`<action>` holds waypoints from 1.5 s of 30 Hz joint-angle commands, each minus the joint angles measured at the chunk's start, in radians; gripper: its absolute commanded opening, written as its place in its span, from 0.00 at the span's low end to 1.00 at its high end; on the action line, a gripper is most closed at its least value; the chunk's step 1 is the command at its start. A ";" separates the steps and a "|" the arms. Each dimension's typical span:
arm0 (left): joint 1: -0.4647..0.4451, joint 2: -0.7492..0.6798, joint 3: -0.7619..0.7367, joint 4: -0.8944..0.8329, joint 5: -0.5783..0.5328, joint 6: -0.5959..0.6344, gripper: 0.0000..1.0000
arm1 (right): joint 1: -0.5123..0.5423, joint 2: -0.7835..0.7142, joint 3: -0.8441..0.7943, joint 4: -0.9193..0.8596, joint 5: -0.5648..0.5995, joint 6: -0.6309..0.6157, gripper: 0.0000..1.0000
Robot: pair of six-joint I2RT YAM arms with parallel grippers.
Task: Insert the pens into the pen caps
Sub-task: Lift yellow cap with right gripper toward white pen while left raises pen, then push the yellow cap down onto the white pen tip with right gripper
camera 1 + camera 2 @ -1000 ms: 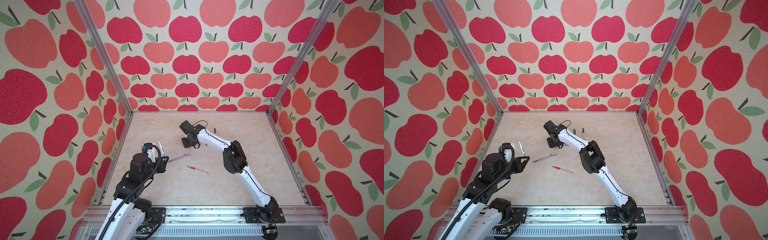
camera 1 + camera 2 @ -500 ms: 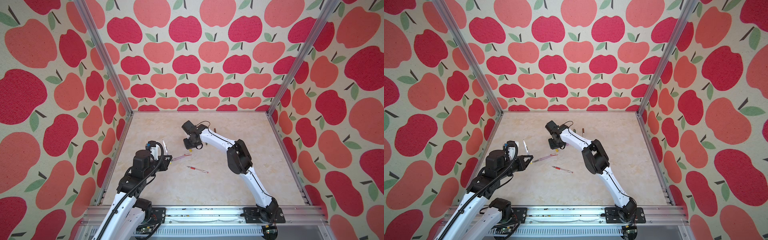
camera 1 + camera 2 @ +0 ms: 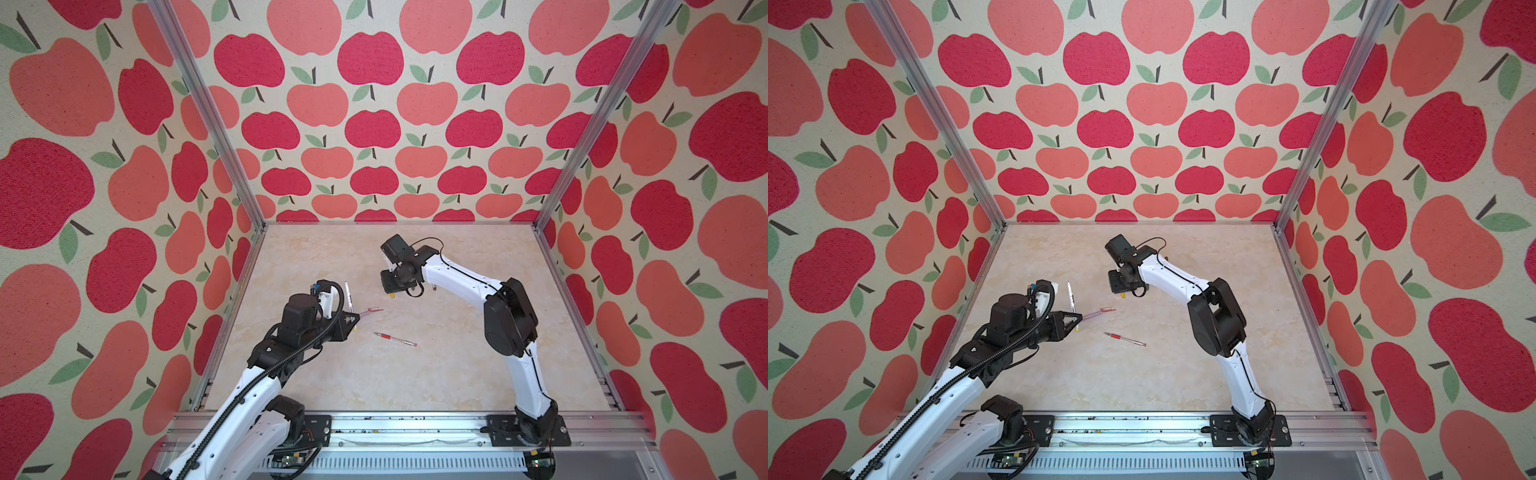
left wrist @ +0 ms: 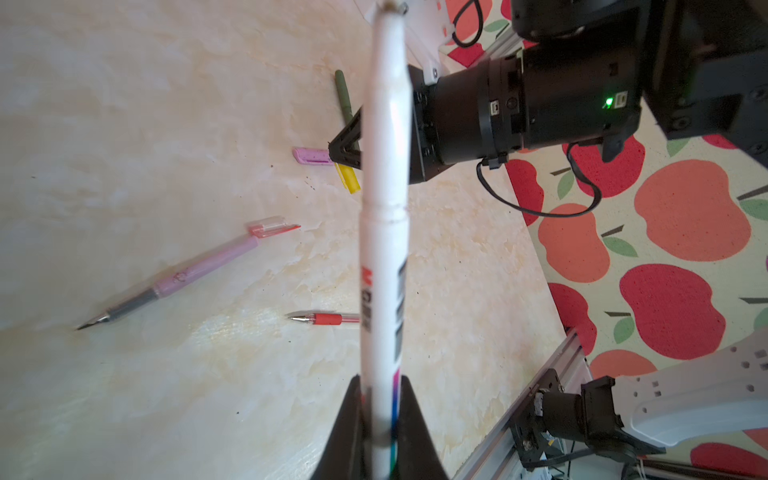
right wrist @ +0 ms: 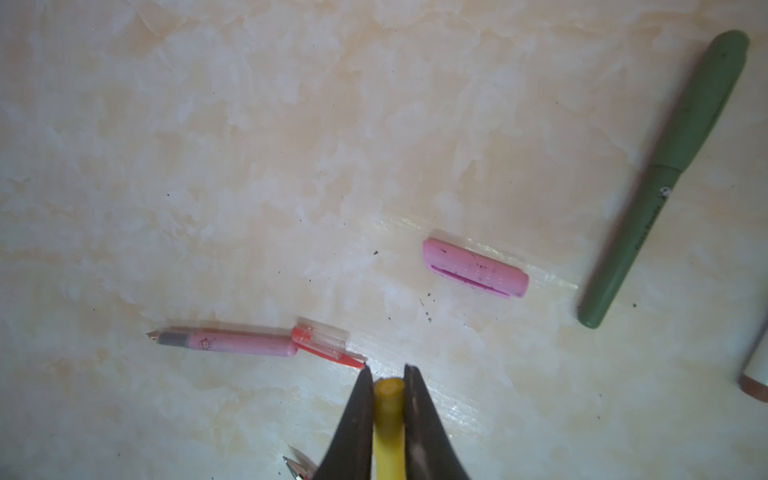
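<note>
My left gripper (image 4: 380, 415) is shut on the lower end of a white pen (image 4: 384, 249) that stands up from the jaws; in both top views it (image 3: 348, 297) (image 3: 1071, 296) sits left of centre. My right gripper (image 5: 386, 374) is shut on a yellow cap (image 5: 388, 415), held above the table (image 3: 392, 296), open end outward. A pink pen (image 5: 232, 341) lies with a clear red cap (image 5: 322, 338) at its end. A lilac cap (image 5: 476, 268), a dark green pen (image 5: 665, 178) and a red pen (image 3: 395, 339) lie loose.
The end of a white-and-brown pen (image 5: 756, 374) shows beside the green pen. Apple-patterned walls and aluminium posts (image 3: 582, 124) enclose the marble-look table (image 3: 457, 374). The arm bases sit on the front rail (image 3: 415, 424).
My left arm has carried the white pen to the right, toward the centre. My right gripper has shifted slightly right with the yellow cap. The loose pens have not moved.
</note>
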State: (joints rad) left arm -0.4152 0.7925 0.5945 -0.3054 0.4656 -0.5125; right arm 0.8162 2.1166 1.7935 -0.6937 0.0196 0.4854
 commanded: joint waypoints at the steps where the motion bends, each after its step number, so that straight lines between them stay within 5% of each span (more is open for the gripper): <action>1: -0.055 0.059 0.012 0.075 0.056 0.039 0.00 | -0.031 -0.137 -0.107 0.091 -0.022 0.069 0.16; 14: -0.184 0.290 0.066 0.236 0.100 0.016 0.00 | -0.098 -0.478 -0.357 0.272 -0.074 0.185 0.16; 24: -0.225 0.410 0.105 0.314 0.098 -0.019 0.00 | -0.095 -0.523 -0.397 0.363 -0.164 0.264 0.16; 45: -0.236 0.423 0.113 0.330 0.081 -0.015 0.00 | -0.051 -0.488 -0.374 0.400 -0.201 0.312 0.16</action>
State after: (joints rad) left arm -0.6460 1.2232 0.6937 0.0055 0.5503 -0.5320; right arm 0.7570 1.6287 1.4021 -0.3035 -0.1745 0.7876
